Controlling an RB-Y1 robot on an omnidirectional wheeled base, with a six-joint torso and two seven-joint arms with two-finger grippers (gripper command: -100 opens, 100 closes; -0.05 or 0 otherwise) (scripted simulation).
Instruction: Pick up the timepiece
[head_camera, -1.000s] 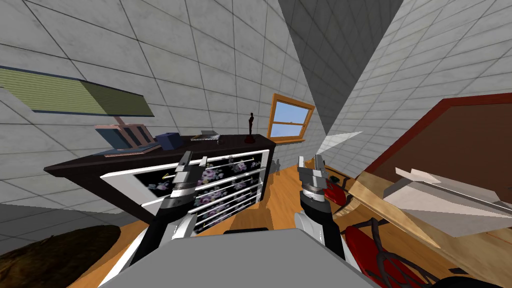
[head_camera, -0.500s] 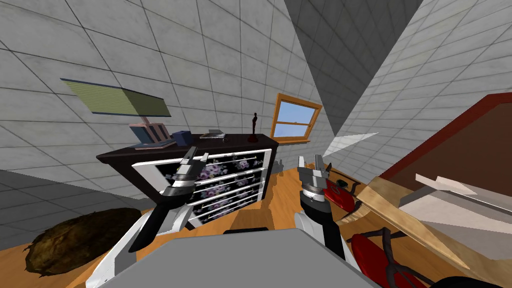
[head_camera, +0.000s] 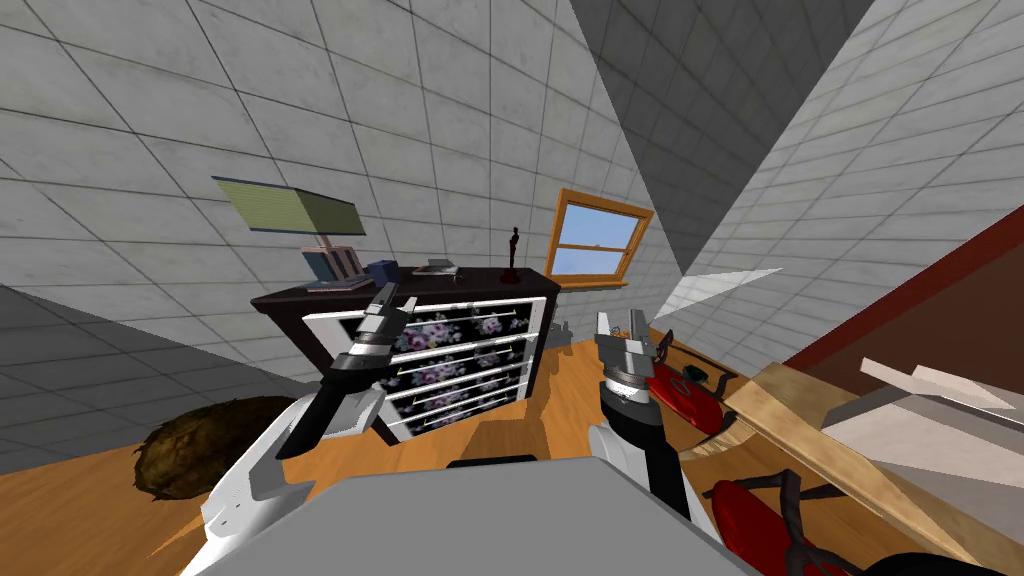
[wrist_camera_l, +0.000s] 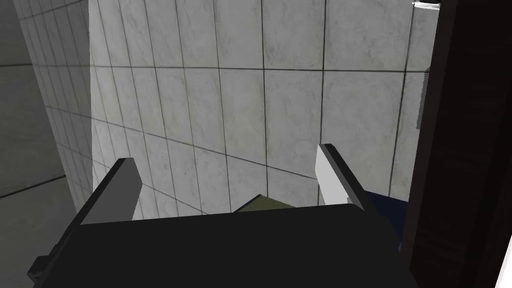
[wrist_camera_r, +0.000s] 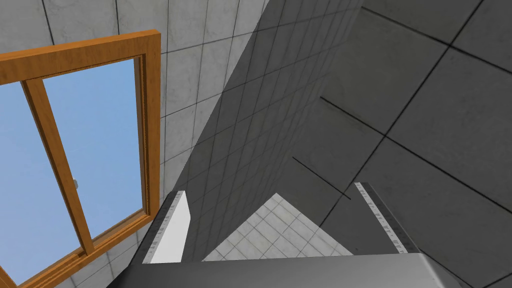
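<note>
The small blue box is the likeliest timepiece, though no dial is legible. It sits toward the left end of the dresser top, beyond the left gripper and apart from it. Left gripper and right gripper — two in all — gape wide, holding nothing. One lamp and one statuette share the top.

one dark wooden dresser with floral drawer fronts; one lamp with an olive green shade; one small dark blue box; one flat grey slab; one slim dark statuette; one orange wood-framed window; two red rounded seats, the second seat nearer; one brown shaggy mound; two grippers, left gripper and right gripper, two fingers each
</note>
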